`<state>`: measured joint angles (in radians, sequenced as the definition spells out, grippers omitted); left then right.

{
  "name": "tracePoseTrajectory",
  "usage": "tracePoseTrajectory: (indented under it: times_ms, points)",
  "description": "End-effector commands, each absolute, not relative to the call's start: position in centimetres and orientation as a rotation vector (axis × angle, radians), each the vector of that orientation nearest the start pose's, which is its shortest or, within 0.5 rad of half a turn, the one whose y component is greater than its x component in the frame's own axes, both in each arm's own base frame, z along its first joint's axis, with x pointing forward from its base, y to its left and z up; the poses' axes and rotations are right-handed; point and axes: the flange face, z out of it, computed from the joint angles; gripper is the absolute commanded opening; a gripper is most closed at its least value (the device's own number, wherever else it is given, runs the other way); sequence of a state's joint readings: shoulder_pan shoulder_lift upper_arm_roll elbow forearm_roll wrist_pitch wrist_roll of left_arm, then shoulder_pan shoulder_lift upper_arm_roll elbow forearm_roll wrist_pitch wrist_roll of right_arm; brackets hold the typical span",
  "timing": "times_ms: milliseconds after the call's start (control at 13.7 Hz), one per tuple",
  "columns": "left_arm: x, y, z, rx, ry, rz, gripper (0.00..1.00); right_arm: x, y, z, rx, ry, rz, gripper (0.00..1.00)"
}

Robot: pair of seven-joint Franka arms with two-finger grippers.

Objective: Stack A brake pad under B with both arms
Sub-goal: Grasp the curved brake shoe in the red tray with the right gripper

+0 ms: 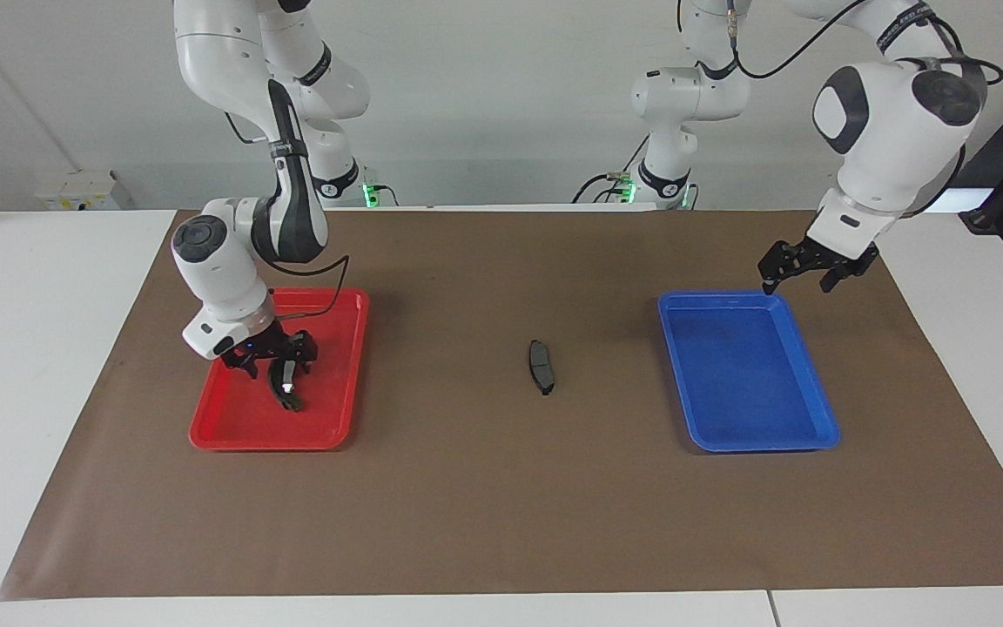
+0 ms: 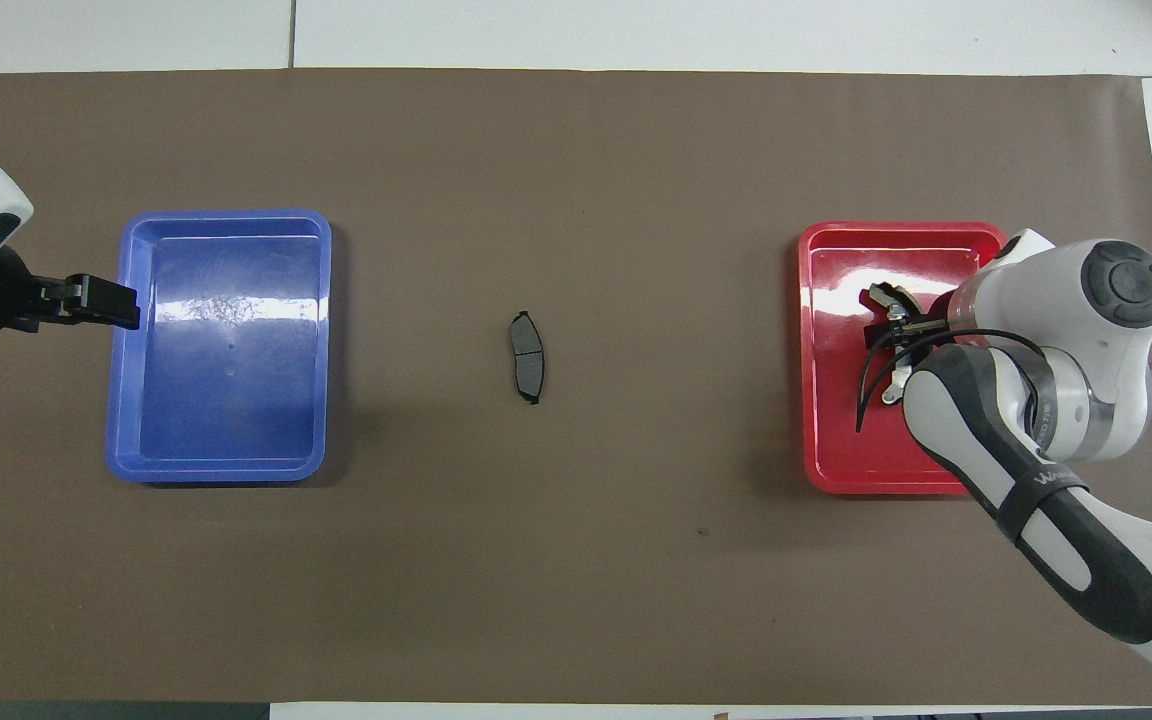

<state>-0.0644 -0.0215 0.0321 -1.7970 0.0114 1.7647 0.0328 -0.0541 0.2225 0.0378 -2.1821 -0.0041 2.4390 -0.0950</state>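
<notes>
The small dark grey brake pad (image 1: 541, 367) lies flat on the brown surface (image 1: 501, 505), mid-table. The curved black brake shoe (image 1: 284, 387) with silver metal sits inside the red tray (image 1: 332, 435).

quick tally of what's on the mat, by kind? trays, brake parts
Trays: 2 (red tray, blue tray)
Brake pads: 1 (grey pad on the bare mat between the trays)
Brake shoes: 1 (black shoe in the red tray, at the right gripper)
Total: 4
</notes>
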Motion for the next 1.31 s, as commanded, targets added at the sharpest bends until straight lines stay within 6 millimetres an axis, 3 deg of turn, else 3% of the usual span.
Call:
tracePoseTrajectory:
  times_ms: [0,292,511,730,876,948,1240]
  points:
    - [55.9,-1.6,58.0,-3.129,0.174,0.053,1.0,55.9,-0.9,29.1,-3.119,-0.172,-0.029,1.0]
    - [56.0,-1.5,61.4,-3.124,0.182,0.053,1.0,55.8,-0.9,29.4,-3.117,-0.177,-0.01,0.99]
    - [54.7,0.2,61.3,-3.127,0.173,0.08,1.0,55.8,-0.9,29.6,-3.117,-0.177,0.002,0.87]
    - [53.1,0.2,60.3,-3.13,0.169,0.109,1.0,55.6,-0.8,29.5,-3.116,-0.182,0.016,0.58]
    - [53.6,0.2,60.4,-3.129,0.176,0.054,1.0,55.5,-0.6,29.6,-3.114,-0.171,0.05,0.1]
    - [53.6,0.2,60.5,-3.127,0.174,0.051,1.0,55.7,-0.7,29.9,-3.115,-0.169,0.048,0.01]
    - [53.6,0.2,60.4,-3.128,0.171,0.061,1.0,56.4,-0.3,31.1,-3.112,-0.179,0.062,0.0]
